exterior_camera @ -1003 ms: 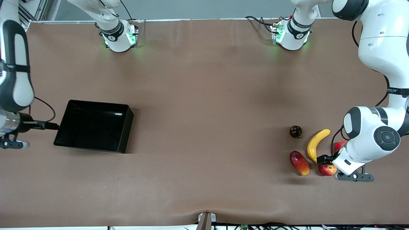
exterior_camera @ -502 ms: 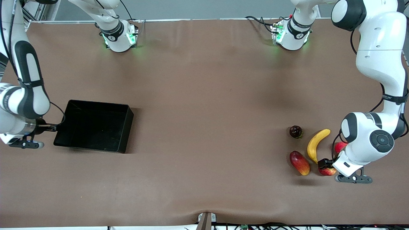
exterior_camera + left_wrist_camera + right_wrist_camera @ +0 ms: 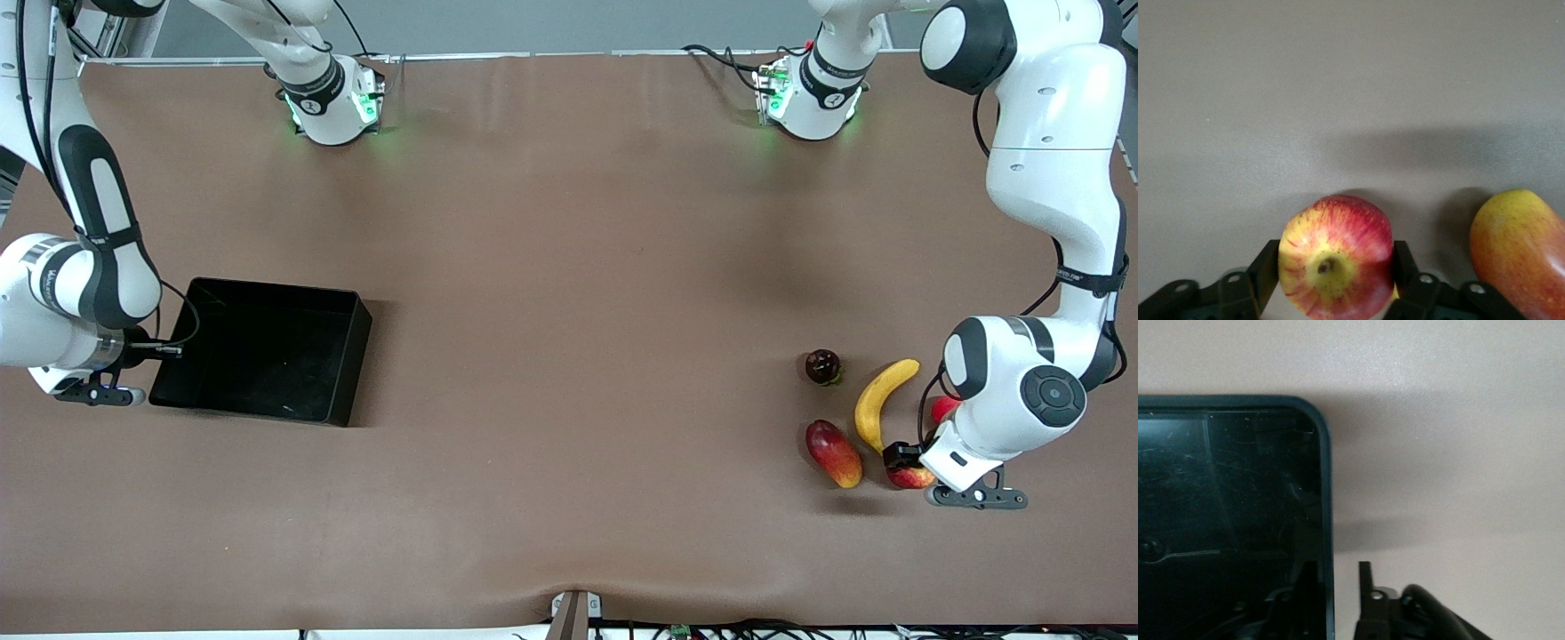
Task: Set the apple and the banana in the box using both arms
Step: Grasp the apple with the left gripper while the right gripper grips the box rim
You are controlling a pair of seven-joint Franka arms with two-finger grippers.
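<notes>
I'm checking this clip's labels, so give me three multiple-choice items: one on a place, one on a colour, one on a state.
1. The left gripper is at
A. the box
B. the apple
C. the banana

2. The banana is
A. green
B. brown
C. yellow

3. The box holds
A. nothing
B. the apple
C. both fruits

Answers:
1. B. The left gripper is down at the apple, which fills its wrist view.
2. C. The banana is plain yellow, lying on the table beside the apple.
3. A. The box shows only its bare black floor, and the right gripper is at its wall.
</notes>
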